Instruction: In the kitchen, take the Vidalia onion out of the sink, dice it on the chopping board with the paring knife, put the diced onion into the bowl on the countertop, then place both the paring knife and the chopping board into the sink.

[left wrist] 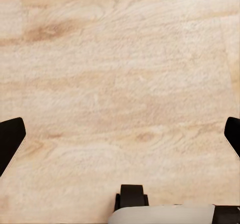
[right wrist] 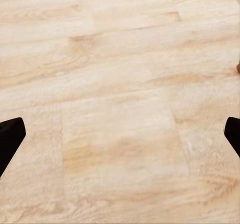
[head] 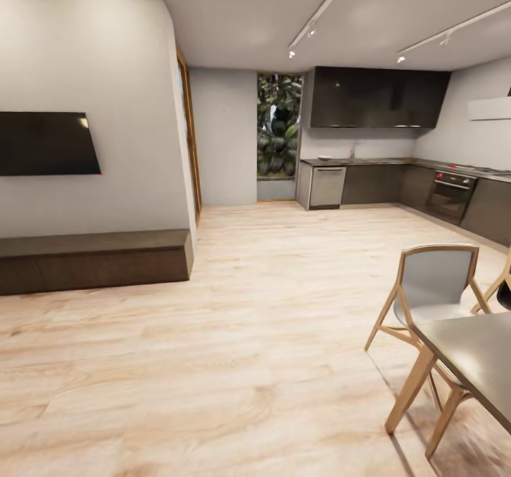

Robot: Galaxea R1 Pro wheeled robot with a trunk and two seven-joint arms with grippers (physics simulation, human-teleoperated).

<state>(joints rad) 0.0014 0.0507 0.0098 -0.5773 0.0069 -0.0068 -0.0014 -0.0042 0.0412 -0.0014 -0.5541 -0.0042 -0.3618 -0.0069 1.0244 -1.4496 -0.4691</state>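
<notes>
Both end effectors, left and right, gaped empty over pale wooden floor; approach underway, the grey worktop lay well ahead.

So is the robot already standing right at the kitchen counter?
No, the countertop lies far across the wooden floor in the head view, past a chair.
</notes>
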